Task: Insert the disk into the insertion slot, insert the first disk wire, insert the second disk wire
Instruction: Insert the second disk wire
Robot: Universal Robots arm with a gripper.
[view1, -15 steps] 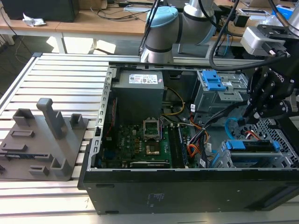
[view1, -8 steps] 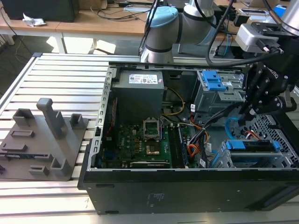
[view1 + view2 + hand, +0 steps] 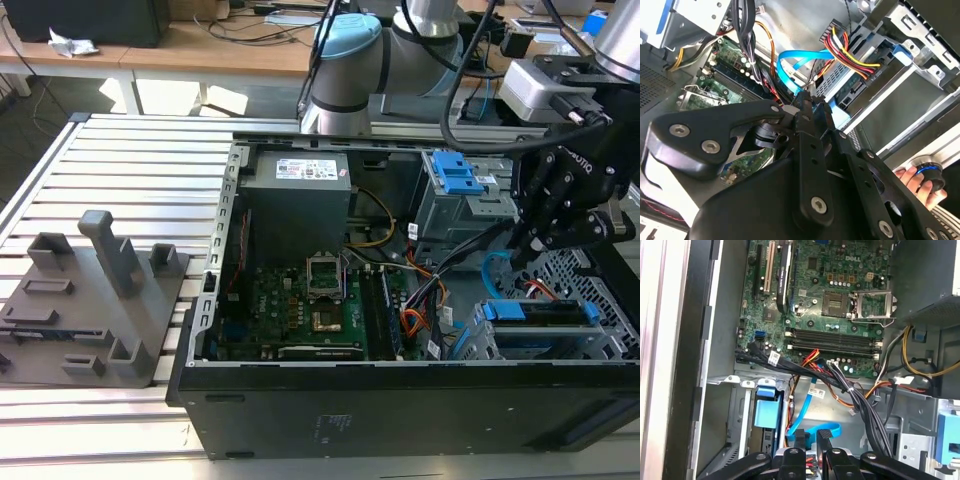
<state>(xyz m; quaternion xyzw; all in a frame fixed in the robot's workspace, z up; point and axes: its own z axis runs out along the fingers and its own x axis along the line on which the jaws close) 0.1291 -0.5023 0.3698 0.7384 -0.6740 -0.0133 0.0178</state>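
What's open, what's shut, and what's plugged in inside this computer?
Case: open, side cover off.
Disk: sitting in the slot.
Blue wire: looped loosely beside the disk.
Gripper: down inside the case, at the blue wire.

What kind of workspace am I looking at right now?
Likely a robotics lab bench for PC assembly: an open computer case lies on a slatted aluminium table, grey fixture blocks stand beside it, and cluttered desks run behind.
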